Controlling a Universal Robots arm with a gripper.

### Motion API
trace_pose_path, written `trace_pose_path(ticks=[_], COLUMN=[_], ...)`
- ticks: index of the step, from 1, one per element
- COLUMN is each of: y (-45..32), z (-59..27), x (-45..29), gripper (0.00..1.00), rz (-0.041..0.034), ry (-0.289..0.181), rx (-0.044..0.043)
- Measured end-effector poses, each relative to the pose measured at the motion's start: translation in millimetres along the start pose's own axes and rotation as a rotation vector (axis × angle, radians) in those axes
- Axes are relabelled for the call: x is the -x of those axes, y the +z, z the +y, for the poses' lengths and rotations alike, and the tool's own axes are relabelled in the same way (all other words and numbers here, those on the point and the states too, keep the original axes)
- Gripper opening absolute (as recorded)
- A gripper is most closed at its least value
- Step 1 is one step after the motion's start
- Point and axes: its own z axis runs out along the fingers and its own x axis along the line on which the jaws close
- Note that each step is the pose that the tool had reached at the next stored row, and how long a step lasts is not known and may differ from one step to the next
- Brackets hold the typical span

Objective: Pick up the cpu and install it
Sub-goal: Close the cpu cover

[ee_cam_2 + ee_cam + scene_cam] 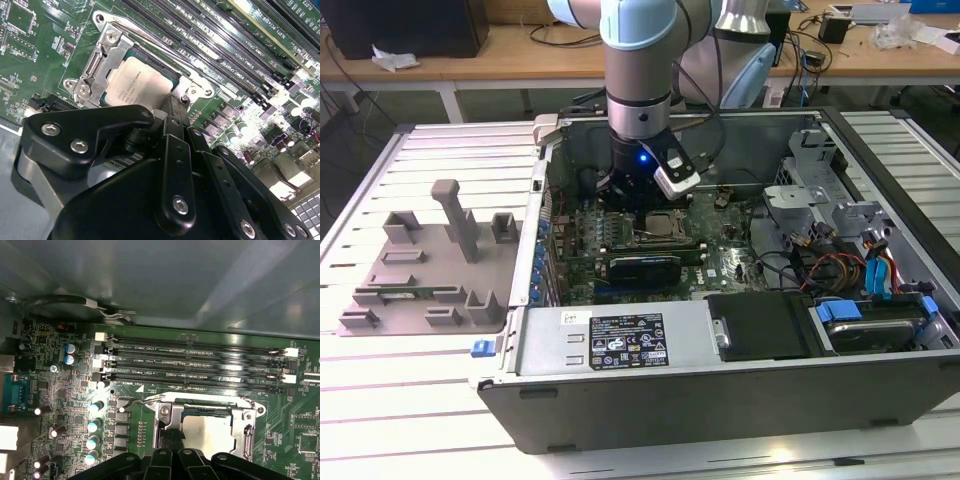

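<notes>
The cpu is seen lying flat inside the metal socket frame on the green motherboard, with its silver-grey top plate turned upward. In the second wrist view the frame is seen around it on the visible sides. The part nearest to the camera is covered by the tool. As the chip is square, no long axis can be given. Its edges are seen to run parallel with the bars of the frame and, in the first wrist view, with the rows of memory slots just beside the socket.

The gripper is placed directly over the socket, at the cpu's near edge, so the chip lies below the tool and slightly ahead of its tip. Whether the tip touches the chip cannot be decided, because the contact place is hidden by the black body of the tool. The gripper is closed.

In the exterior view the arm is seen standing almost vertically inside the open computer case, over the middle of the board. The chip is judged to be already in its place in the socket.
</notes>
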Motion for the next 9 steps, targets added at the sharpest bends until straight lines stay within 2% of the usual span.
trace_pose_path(ticks=[9], y=[2.5], z=[0.2], x=[-3.0], gripper=[0.11], rz=[0.0000], ry=[0.000], rx=[0.0000])
